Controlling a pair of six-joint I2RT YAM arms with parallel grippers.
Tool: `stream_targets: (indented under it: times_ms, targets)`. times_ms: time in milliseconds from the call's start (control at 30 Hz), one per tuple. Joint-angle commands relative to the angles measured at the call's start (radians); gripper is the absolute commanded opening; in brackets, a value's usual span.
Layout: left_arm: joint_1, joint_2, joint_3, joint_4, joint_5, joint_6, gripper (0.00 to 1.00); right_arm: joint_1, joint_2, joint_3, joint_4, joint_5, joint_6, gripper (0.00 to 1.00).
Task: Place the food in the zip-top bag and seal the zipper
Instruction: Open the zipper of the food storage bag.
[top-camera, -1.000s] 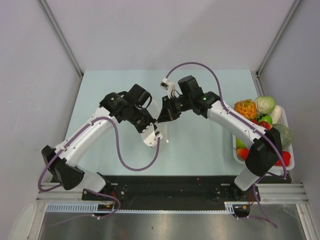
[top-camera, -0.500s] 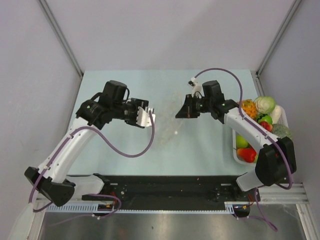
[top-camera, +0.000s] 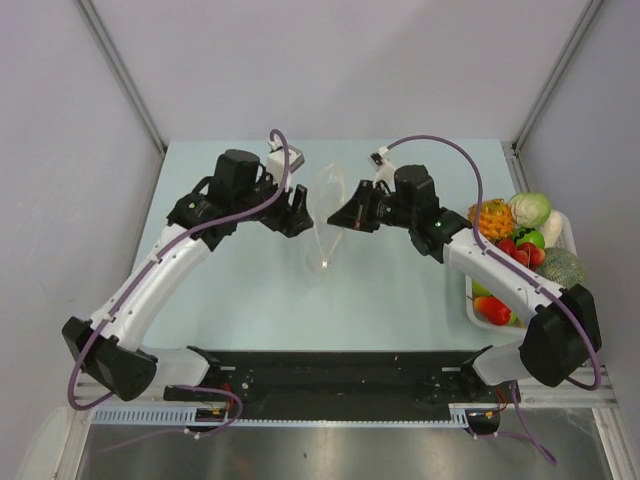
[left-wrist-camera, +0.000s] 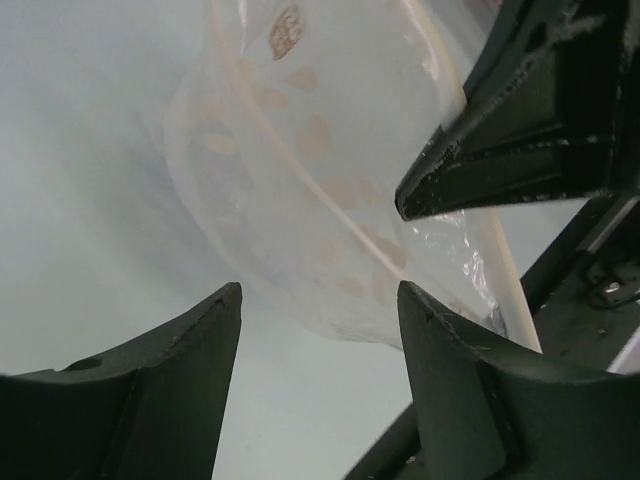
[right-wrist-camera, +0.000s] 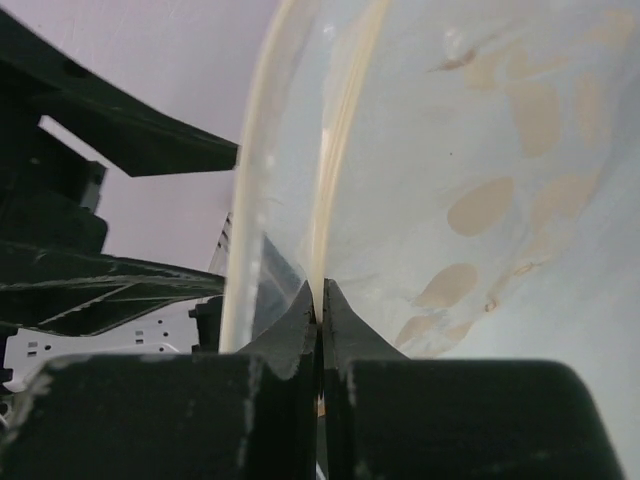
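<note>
table (top-camera: 400, 290): pale surface below both sets of fingers. There is open room toward the far edge and toward the arm bases. The enclosure's walls stand well off to either side.
tray (top-camera: 573, 238): white, at the table's right edge, well away from both sets of fingers and behind the right arm's elbow.
zip-top bag (top-camera: 324, 215): hangs in the air between the two grippers, mouth up and point trailing toward the table. No food shows inside.
handling: likely very light, limp and slippery film. It should fold or swing with any tug, so hold it only by the stiffer mouth edge.
food (top-camera: 520, 235): piled in the tray, none of it near the fingers.
right gripper (right-wrist-camera: 320, 300): fingers pressed together on the bag's mouth edge, with the film rising straight from the tips. This is the only grip on the bag.
left gripper (left-wrist-camera: 320, 295): fingers apart and holding nothing. The bag's bulging side lies just beyond the tips.
zipper (right-wrist-camera: 330, 160): cream strips curving up from the right fingertips, spread apart, so the mouth looks unsealed.
where to grip: the rim opposite the right fingers, taken from the left.
risk: the right gripper's dark fingers sit close to the left tips, so room between them is tight.
</note>
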Motion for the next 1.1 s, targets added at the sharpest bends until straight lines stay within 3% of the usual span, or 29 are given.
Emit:
stream_targets:
  times_ms: [0, 133, 400, 500, 533, 633, 833, 933, 1067]
  targets:
    - [0.006, -0.024, -0.001, 0.102, -0.002, -0.287, 0.68, 0.027, -0.017, -0.004, 0.063, 0.046, 0.05, 0.0]
    - [0.006, -0.05, -0.06, 0.183, -0.015, -0.319, 0.68, 0.036, -0.02, -0.008, 0.101, 0.047, 0.05, 0.0]
    - [0.014, -0.002, -0.077, 0.166, -0.091, -0.399, 0.64, 0.059, -0.025, -0.011, 0.114, 0.026, 0.042, 0.0]
    - [0.014, -0.008, -0.084, 0.163, -0.108, -0.393, 0.51, 0.058, -0.029, -0.018, 0.112, 0.024, 0.035, 0.0]
    - [0.017, -0.017, -0.085, 0.158, -0.11, -0.383, 0.32, 0.056, -0.032, -0.023, 0.109, 0.023, 0.029, 0.0]
    - [0.02, -0.054, -0.084, 0.114, -0.131, -0.347, 0.0, 0.021, -0.041, -0.032, 0.086, 0.005, 0.003, 0.0]
    - [0.035, -0.116, -0.071, -0.053, -0.186, -0.266, 0.0, -0.051, -0.028, -0.072, -0.043, 0.009, -0.18, 0.03]
    - [0.034, -0.093, -0.058, -0.119, -0.138, -0.243, 0.0, -0.06, 0.004, -0.072, -0.052, -0.014, -0.214, 0.13]
    - [0.035, -0.044, -0.042, -0.139, -0.094, -0.254, 0.0, -0.062, 0.05, -0.051, -0.093, -0.025, -0.295, 0.14]
